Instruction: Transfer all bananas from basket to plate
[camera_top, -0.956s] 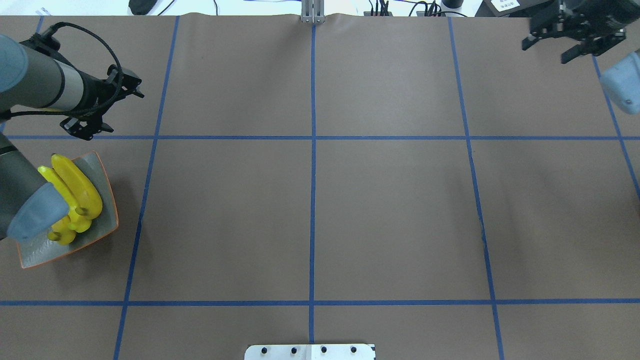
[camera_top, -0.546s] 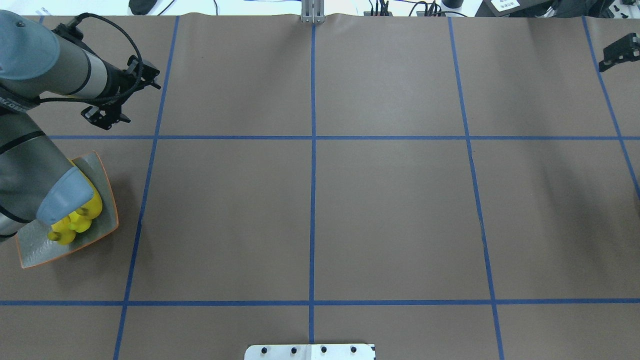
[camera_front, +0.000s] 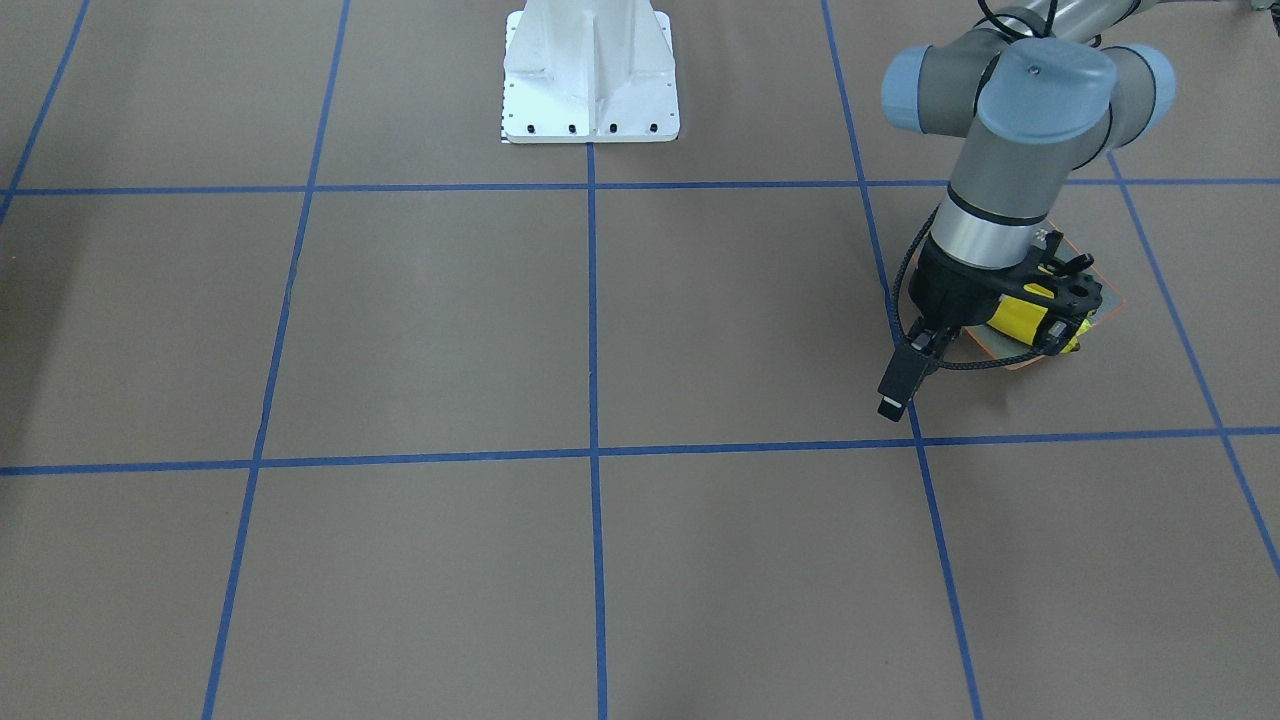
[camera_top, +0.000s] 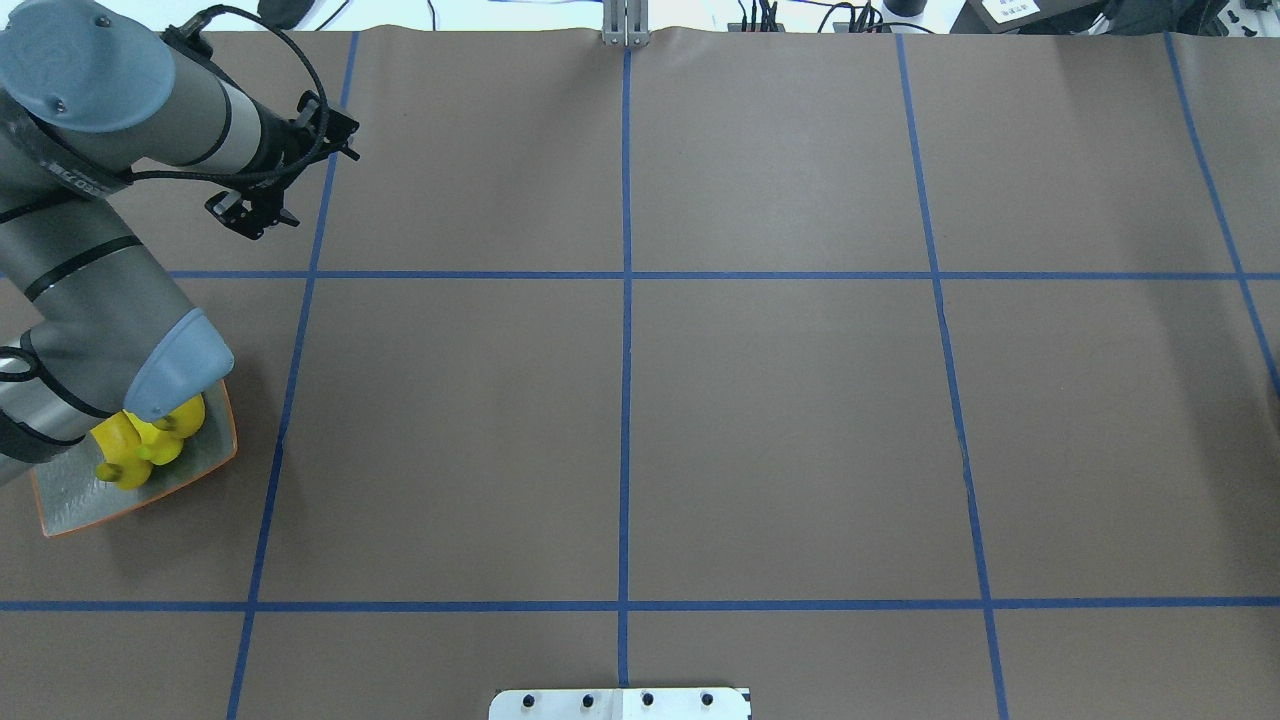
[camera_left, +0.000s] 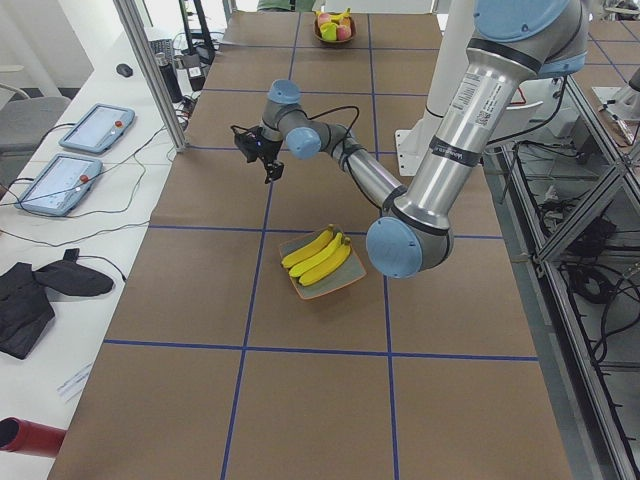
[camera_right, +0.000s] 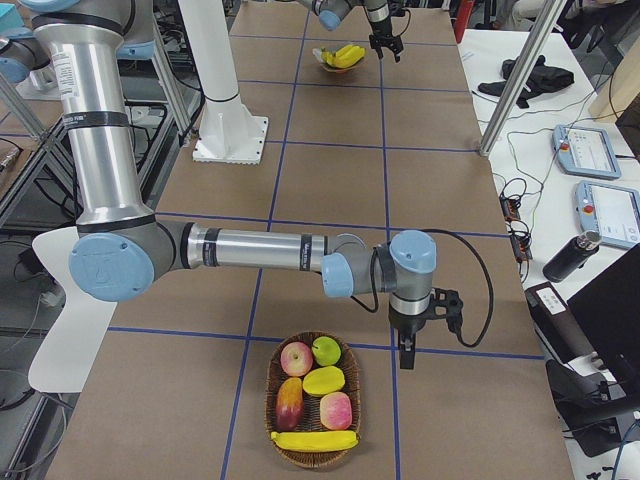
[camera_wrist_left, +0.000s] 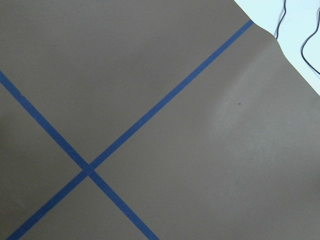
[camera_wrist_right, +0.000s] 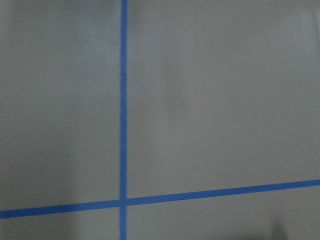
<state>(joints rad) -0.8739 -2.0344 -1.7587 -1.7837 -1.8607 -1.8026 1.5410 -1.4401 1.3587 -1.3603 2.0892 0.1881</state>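
Now one banana (camera_right: 313, 439) lies crosswise at the rim of the basket (camera_right: 268, 405) opposite the nearby right claw (camera_right: 405, 362), which is wide open. Left claw (camera_top: 298, 188), wide and empty, hangs well apart from the basket.

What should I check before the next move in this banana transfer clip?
1. Delivered bananas lie on the plate: ok, three there.
2. The basket cleared: not ok, one banana lies in it beside other fruit.
3. The left gripper empty: ok, open, away from the plate.
4. The right gripper open: ok.
5. The right gripper over that banana: not ok, it hangs beside the basket.
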